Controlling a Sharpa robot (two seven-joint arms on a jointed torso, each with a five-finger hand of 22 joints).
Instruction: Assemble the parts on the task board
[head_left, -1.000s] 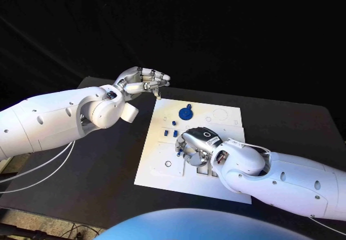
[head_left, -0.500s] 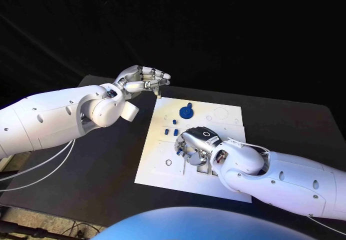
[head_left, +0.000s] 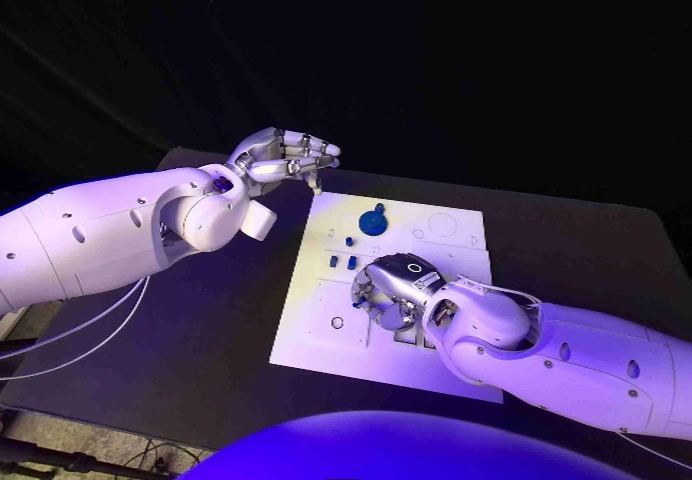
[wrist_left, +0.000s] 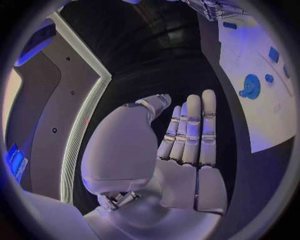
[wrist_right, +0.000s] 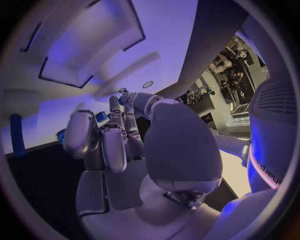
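The white task board lies mid-table. On it sit a blue gear and small blue parts. My right hand is low over the board's middle with its fingers curled down, and the fingertips pinch a small blue part, which the head view shows as a blue part at its left side. My left hand hovers above the table off the board's far left corner. Its fingers lie side by side with nothing in them. The board and gear lie beyond them.
Rectangular recesses lie in the board near its front edge, just under my right wrist. Round outlines mark its far right corner. A long blue piece lies on the board beside my right hand. Black table surrounds the board.
My left hand has not moved. My right hand stays at the same spot on the board with the blue part.
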